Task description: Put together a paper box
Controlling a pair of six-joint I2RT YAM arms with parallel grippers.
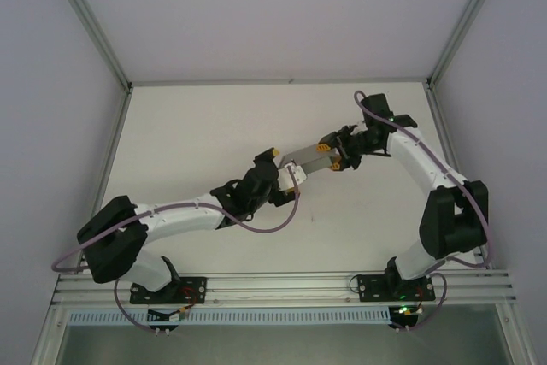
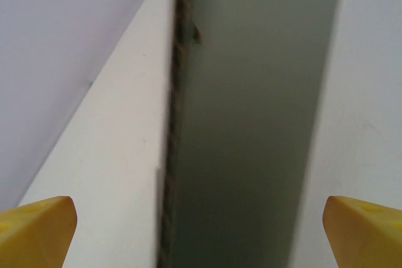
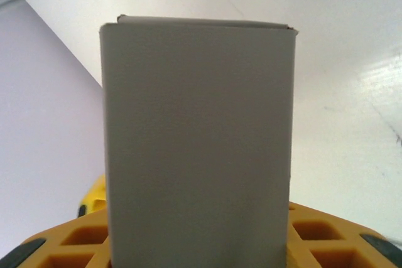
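Mid-table, the left gripper [image 1: 282,170] has its yellow jaws spread wide on either side of the near end of the grey paper box [image 1: 302,162], over the white table [image 1: 197,134]. At the box's far right end, the right gripper [image 1: 330,156] pinches it between its jaws.

The box [image 3: 198,149] is a plain matte grey all over. Under it the table [image 1: 214,126] is off-white, and the walls [image 1: 51,83] are a pale lilac-grey. The arms [image 1: 188,215] are white with black joints, and a mauve cable [image 1: 265,230] loops along each. The left gripper [image 2: 201,233] has bright yellow fingertips [image 2: 39,229]. The right gripper [image 1: 330,156] is orange, its finger [image 3: 314,236] patterned with a grid of square pockets. The rail [image 1: 282,284] is silver.
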